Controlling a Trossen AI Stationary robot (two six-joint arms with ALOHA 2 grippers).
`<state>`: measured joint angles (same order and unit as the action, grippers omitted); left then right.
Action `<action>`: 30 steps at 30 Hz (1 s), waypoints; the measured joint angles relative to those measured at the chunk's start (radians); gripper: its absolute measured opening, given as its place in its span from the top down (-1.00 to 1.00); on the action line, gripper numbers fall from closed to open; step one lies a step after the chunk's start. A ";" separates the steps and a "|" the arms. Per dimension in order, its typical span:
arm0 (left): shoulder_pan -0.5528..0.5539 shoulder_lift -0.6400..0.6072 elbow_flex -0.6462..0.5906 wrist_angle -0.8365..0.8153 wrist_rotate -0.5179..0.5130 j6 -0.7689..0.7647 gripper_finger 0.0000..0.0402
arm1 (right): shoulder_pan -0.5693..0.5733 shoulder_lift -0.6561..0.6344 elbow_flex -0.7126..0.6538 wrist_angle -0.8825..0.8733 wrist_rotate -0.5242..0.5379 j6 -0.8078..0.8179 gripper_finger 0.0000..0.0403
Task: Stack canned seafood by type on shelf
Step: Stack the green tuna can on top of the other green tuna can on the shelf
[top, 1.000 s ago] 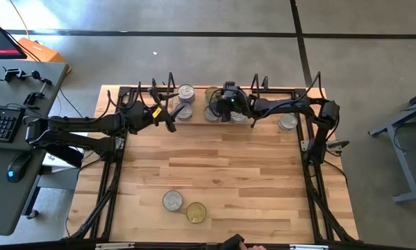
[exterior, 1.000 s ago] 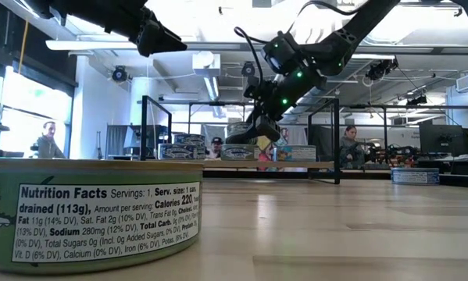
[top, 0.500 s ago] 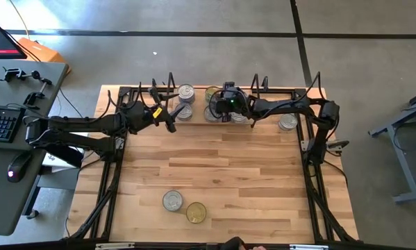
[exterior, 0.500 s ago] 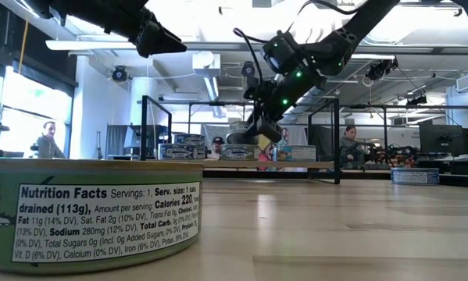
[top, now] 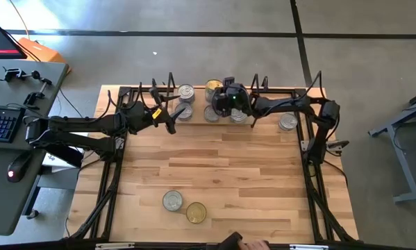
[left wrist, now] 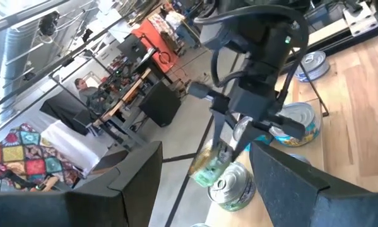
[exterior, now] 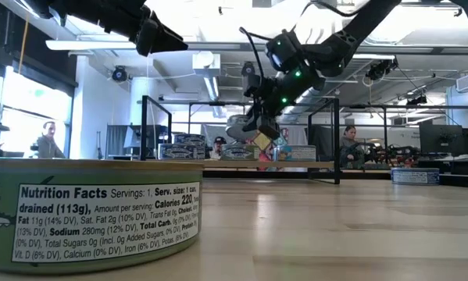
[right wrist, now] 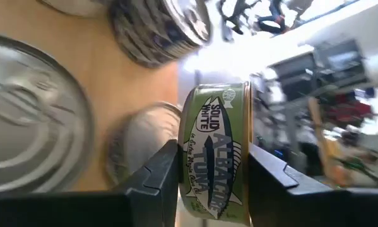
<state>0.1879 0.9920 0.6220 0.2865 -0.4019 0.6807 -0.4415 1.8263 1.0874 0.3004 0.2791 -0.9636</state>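
Right gripper point(top: 219, 95) fingers clamped on gold-lid albacore tuna tin point(right wrist: 212, 154) above shelf point(top: 194, 89); left gripper point(top: 170, 118) fingers wide, empty.

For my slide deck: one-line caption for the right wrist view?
Right gripper jaws clamp a green albacore tuna tin on edge above silver-lidded tins.

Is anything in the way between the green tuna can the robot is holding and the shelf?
Yes, a silver-lidded tin sits right under the can. The right gripper holds the green tuna can on edge, lifted just above the shelf. Other tins already sit on the shelf around it. The left gripper waits open nearby.
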 joint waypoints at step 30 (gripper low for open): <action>0.000 0.000 0.000 0.017 0.000 0.003 -0.15 | -0.036 0.052 0.000 0.041 -0.034 -0.004 0.07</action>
<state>0.1875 0.9920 0.6220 0.3031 -0.4015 0.6840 -0.4774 1.8782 1.0874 0.3418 0.2449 -0.9672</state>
